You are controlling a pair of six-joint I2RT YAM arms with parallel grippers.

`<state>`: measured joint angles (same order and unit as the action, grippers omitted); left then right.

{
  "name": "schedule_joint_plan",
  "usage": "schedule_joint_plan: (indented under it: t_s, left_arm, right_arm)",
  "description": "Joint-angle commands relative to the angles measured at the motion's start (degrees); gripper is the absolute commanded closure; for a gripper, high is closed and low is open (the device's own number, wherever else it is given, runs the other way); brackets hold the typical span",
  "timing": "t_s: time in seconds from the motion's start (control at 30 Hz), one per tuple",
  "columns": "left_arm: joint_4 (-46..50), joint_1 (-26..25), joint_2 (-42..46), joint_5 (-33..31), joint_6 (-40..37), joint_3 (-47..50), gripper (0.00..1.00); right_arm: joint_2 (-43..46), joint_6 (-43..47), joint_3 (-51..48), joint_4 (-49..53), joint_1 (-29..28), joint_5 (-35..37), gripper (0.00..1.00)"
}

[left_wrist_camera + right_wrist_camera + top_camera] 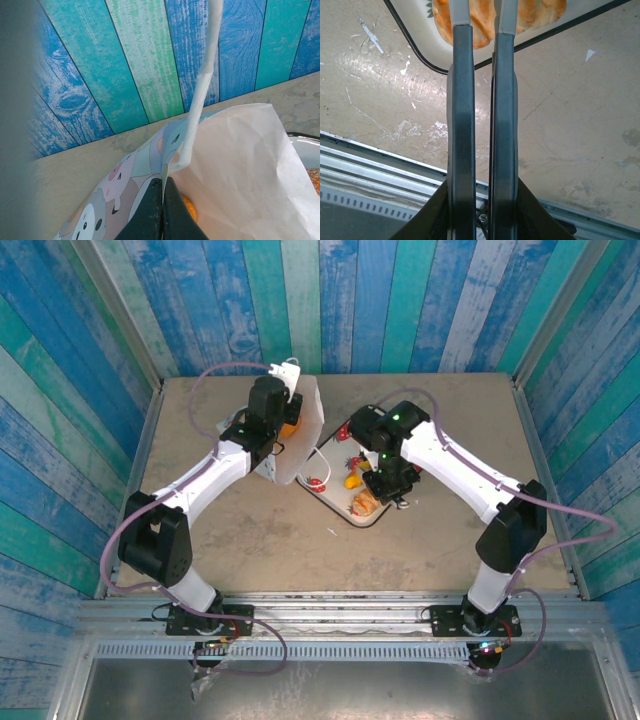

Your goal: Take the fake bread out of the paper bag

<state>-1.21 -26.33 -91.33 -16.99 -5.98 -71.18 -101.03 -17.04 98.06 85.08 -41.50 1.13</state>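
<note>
Left wrist, claw [162,192] pinching paper bag [240,165] rim

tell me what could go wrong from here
The left pincer grips only the thin rim of the paper bag, so the paper might tear or slip free. The orange object inside sits right beside that pincer, so the right pincer may bump it when reaching in.

The paper bag [245,165] is matt and creased, the fake bread [535,12] glossy, the table [570,125] rough.
</note>
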Motion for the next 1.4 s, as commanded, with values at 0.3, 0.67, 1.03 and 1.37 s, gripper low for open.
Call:
schedule_joint_plan:
  t_s: [0.3, 0.67, 1.03, 1.37]
  left_arm:
    - [-0.2, 0.0, 3.3, 1.4, 0.4, -0.1, 1.0]
    - [0.2, 0.0, 3.0, 2.5, 0.0, -0.2, 1.0]
    - [0.3, 0.0, 3.5, 2.9, -0.1, 0.2, 1.0]
    - [0.6, 0.0, 3.7, 3.5, -0.1, 0.3, 1.0]
  right_arm:
    - [-3.6, 0.9, -1.1, -0.1, -0.2, 0.3, 0.86]
    - [-7.7, 1.6, 2.2, -2.1, -0.2, -0.7, 0.66]
    - [-8.9, 1.6, 5.1, -2.8, 0.0, -0.7, 0.59]
    - [-7.3, 1.8, 7.4, -3.4, 1.3, -0.6, 0.56]
